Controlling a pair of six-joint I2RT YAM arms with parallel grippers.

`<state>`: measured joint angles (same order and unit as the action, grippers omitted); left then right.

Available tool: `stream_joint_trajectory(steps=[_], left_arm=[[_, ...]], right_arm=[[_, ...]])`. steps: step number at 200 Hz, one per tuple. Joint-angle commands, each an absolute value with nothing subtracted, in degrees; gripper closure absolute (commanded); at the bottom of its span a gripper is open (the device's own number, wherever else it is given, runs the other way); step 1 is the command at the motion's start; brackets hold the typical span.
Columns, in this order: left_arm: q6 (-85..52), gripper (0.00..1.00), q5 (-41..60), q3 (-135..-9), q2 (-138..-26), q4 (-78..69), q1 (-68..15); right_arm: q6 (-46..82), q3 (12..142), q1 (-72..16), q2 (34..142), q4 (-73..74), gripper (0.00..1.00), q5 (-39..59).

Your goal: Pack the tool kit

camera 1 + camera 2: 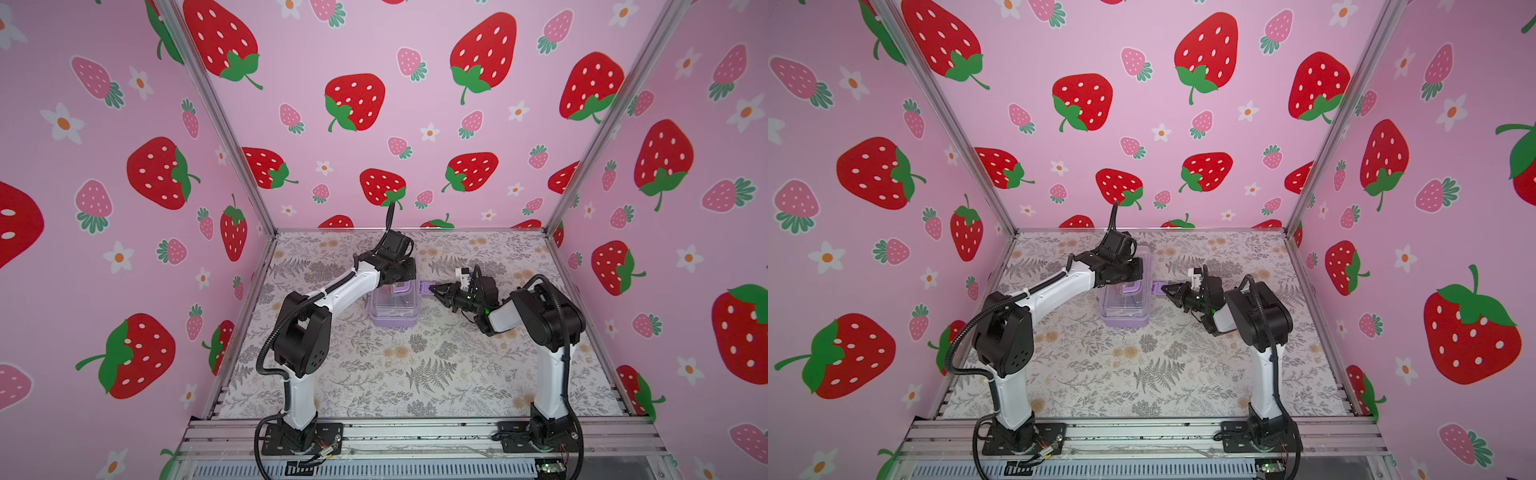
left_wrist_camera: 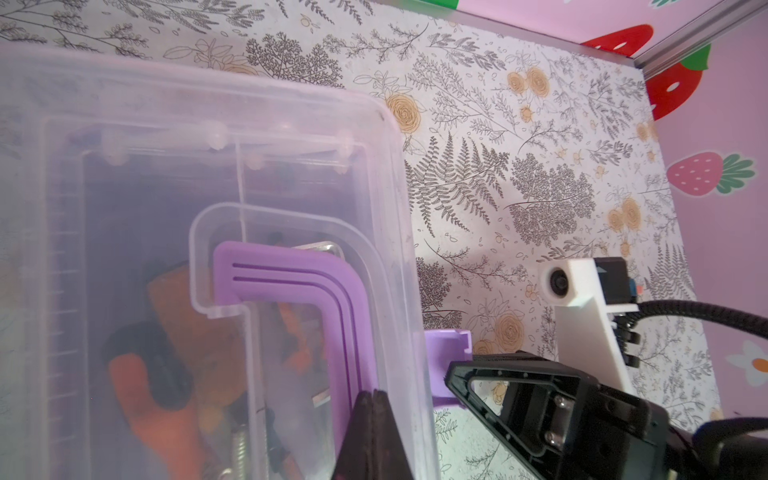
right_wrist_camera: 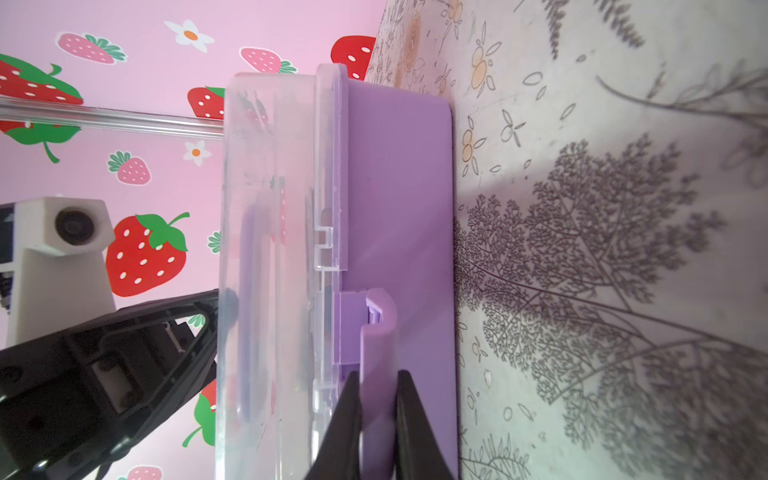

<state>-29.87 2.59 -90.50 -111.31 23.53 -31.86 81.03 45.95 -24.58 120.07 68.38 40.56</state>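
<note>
The tool kit [image 1: 392, 309] [image 1: 1123, 309] lies mid-table, a lilac base [image 3: 399, 187] under a clear lid [image 2: 208, 124] that sits down on it. A purple handle [image 2: 291, 274] lies flat on the lid. Orange-handled pliers [image 2: 166, 374] show through the lid. My left gripper [image 2: 374, 392] is shut, nothing between its fingers, tips against the lid beside the handle. My right gripper [image 3: 376, 374] [image 1: 432, 287] [image 1: 1163, 287] is shut on the purple latch [image 3: 376, 332] [image 2: 446, 353], which sticks out from the case's right side.
The floral table [image 1: 415, 374] is walled by strawberry-print panels on three sides, with metal posts at the back corners [image 1: 548, 228]. Both arm bases [image 1: 299, 436] stand on the front rail. The left arm's wrist [image 1: 395, 257] hangs over the case's far end.
</note>
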Motion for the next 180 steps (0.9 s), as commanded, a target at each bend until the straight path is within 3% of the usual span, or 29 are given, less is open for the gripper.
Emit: stream_joint_trajectory(steps=[1, 106, 180], left_arm=[[-30.5, 1.0, 7.2, -87.1, -117.4, 33.7, -34.2], [-30.5, 1.0, 7.5, -88.3, -120.6, 34.6, -34.6], [-30.1, 1.0, 7.1, -87.9, -121.0, 35.3, -34.5]], right_arm=[[84.6, 50.8, -24.3, 117.1, 99.6, 1.0, 47.5], [84.1, 63.6, -24.2, 122.0, 102.0, 1.0, 58.7], [95.6, 63.5, -24.2, 122.6, 106.3, 1.0, 54.8]])
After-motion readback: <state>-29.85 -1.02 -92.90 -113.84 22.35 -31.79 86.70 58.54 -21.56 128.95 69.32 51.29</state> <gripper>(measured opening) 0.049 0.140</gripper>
